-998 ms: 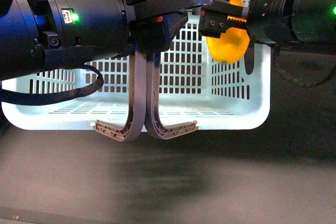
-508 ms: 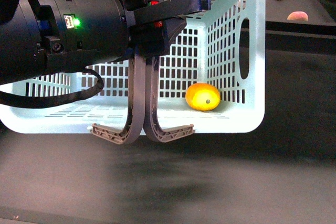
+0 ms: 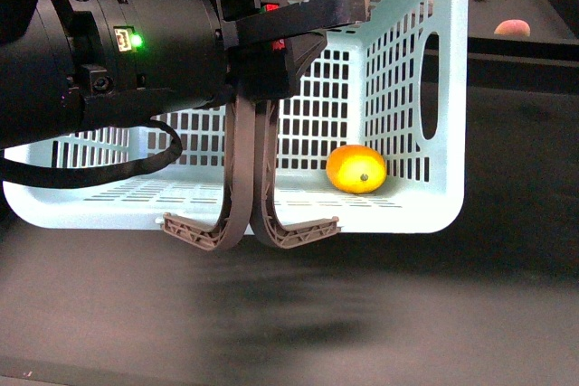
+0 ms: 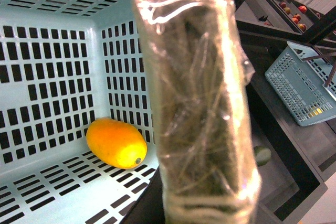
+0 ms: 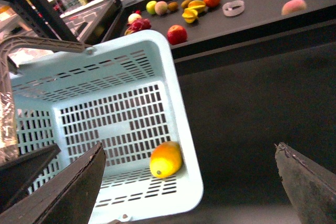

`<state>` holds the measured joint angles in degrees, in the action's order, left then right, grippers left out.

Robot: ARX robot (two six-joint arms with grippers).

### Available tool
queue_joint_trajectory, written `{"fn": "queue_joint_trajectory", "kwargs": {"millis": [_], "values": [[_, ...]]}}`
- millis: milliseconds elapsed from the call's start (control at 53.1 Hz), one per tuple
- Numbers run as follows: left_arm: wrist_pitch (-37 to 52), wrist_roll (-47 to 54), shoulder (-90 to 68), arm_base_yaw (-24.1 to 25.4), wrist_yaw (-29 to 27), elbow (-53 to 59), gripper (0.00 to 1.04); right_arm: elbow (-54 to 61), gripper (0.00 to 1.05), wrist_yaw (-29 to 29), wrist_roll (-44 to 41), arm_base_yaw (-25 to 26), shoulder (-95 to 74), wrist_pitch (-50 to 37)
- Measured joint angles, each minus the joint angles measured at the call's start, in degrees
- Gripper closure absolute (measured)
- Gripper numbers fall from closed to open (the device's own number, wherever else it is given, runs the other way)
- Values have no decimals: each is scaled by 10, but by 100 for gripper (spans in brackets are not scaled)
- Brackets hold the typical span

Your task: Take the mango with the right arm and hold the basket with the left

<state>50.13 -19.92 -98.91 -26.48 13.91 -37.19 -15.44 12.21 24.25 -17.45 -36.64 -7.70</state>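
Observation:
The yellow-orange mango (image 3: 355, 169) lies on the floor of the pale blue basket (image 3: 425, 214), in its near right corner. My left gripper (image 3: 251, 228) hangs over the basket's front wall, shut on the basket, with the bulky black arm filling the upper left. In the left wrist view the plastic-wrapped handle (image 4: 199, 103) blocks the middle, and the mango (image 4: 115, 142) rests beside the slotted basket wall (image 4: 52, 77). My right gripper (image 5: 189, 182) is open and empty, high above the basket (image 5: 178, 108) and the mango (image 5: 166, 159). It does not show in the front view.
A dark shelf behind the basket carries a red apple (image 5: 177, 34), a white ring (image 5: 233, 8), a peach (image 5: 293, 6) and several other fruits. A second blue basket (image 4: 302, 90) sits on a rack to one side. The basket hangs from my left gripper above a dark table surface (image 3: 362, 314).
Earlier my right gripper held the mango over the basket. It let go, the mango dropped to the basket floor, and the right arm left the front view.

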Motion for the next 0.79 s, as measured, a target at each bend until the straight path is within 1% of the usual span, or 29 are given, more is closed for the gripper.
{"fn": "queue_joint_trajectory", "kwargs": {"millis": [320, 377, 395, 414, 433, 471, 546, 584, 603, 659, 715, 734, 753, 791], "values": [[0, 0, 0, 0, -1, 0, 97, 4, 8, 8, -5, -3, 17, -2], [0, 0, 0, 0, -1, 0, 97, 28, 16, 38, -50, -4, 20, -70], [0, 0, 0, 0, -1, 0, 97, 39, 19, 38, -73, -1, 24, -97], [0, 0, 0, 0, -1, 0, 97, 44, 21, 38, -79, 1, 26, -110], [0, 0, 0, 0, -1, 0, 97, 54, 24, 37, -108, 5, 31, -129], [0, 1, 0, 0, 0, 0, 97, 64, 30, 31, -141, 13, 40, -145], [0, 0, 0, 0, 0, 0, 97, 75, 40, 17, -185, 29, 58, -147], [0, 0, 0, 0, 0, 0, 97, 83, 47, 7, -202, 40, 71, -145], [0, 0, 0, 0, 0, 0, 97, 85, 49, 5, -206, 42, 73, -144], [0, 0, 0, 0, -1, 0, 97, 94, 60, -9, -220, 57, 90, -136], [0, 0, 0, 0, 0, 0, 97, 100, 67, -18, -227, 66, 100, -131], [0, 0, 0, 0, 0, 0, 97, 103, 72, -24, -229, 72, 107, -127], [0, 0, 0, 0, 0, 0, 97, 104, 74, -26, -230, 74, 110, -125], [0, 0, 0, 0, 0, 0, 97, 109, 81, -33, -233, 82, 119, -120]]}}
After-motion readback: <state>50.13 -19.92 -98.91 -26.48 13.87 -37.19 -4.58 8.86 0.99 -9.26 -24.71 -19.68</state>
